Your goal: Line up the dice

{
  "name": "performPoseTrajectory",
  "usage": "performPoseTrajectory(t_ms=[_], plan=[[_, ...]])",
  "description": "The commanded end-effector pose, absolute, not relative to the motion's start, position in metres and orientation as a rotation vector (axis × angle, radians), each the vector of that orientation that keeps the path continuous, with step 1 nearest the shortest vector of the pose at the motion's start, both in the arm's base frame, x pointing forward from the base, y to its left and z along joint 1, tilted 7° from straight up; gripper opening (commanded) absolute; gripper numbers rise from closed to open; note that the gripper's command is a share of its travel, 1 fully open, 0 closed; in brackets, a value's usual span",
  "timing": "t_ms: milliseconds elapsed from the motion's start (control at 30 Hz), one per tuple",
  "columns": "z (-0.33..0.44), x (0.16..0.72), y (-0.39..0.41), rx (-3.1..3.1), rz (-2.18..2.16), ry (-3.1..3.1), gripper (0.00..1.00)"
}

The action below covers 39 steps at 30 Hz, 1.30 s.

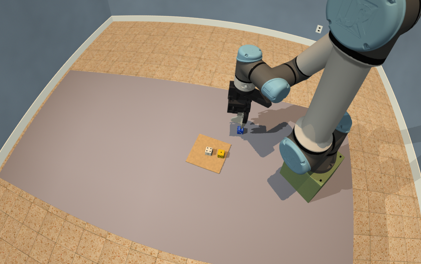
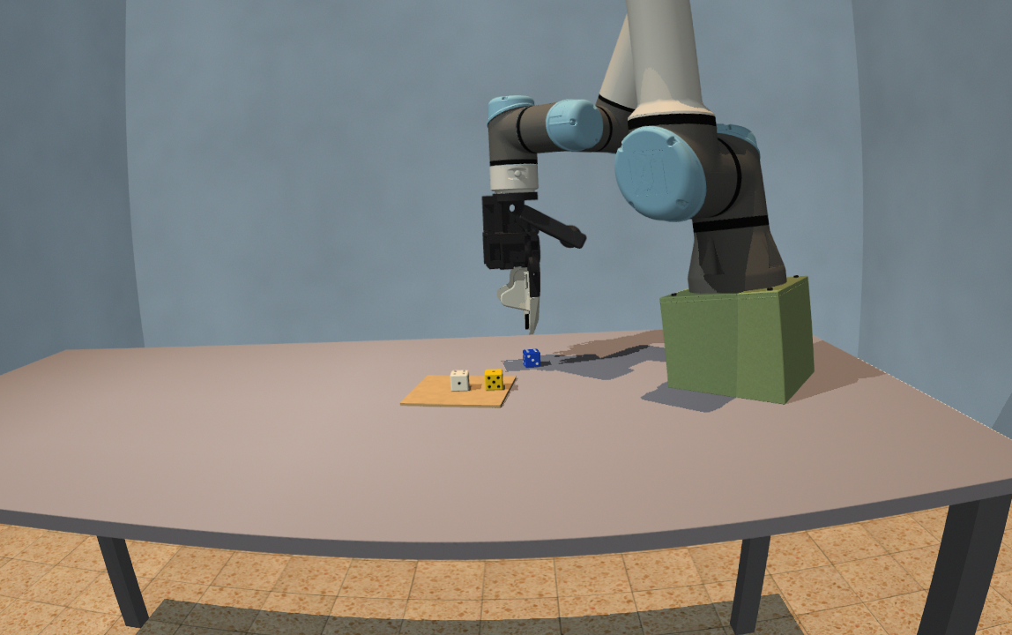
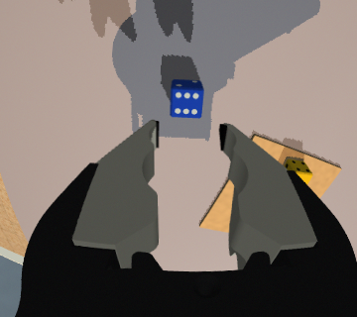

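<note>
A blue die [image 1: 240,130] [image 2: 531,357] [image 3: 186,98] with six on top sits flat on the grey table, just off the tan mat [image 1: 205,164] [image 2: 435,392] [image 3: 223,213] on the side towards the robot's base. A white die [image 1: 208,150] [image 2: 459,379] with four on top and a yellow die [image 1: 220,153] [image 2: 494,379] [image 3: 298,169] sit side by side on the mat. My gripper [image 1: 242,124] [image 2: 530,324] [image 3: 188,124] hangs a little above the blue die. Its fingers are partly apart, wider than the die, with nothing between them.
The green base block [image 1: 310,183] [image 2: 734,347] stands on the table to the right of the dice, and the arm reaches over from it. The arm's shadow falls on the table around the blue die.
</note>
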<state>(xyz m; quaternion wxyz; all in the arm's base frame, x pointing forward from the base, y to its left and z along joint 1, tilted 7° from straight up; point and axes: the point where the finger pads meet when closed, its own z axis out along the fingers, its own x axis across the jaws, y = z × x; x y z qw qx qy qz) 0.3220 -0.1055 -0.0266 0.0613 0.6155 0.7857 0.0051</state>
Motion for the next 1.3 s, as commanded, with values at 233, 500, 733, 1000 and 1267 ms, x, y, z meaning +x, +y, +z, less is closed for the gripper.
performPoseTrajectory(t_ms=[233, 500, 733, 1000, 1267], plan=[[-0.042, 0.324, -0.107, 1.861, 0.015, 2.375, 0.24], [-0.049, 0.325, -0.108, 1.861, 0.015, 2.375, 0.24], [-0.050, 0.325, -0.108, 1.861, 0.015, 2.375, 0.24], [-0.051, 0.325, -0.108, 1.861, 0.015, 2.375, 0.24], [-0.051, 0.325, -0.108, 1.861, 0.015, 2.375, 0.24]])
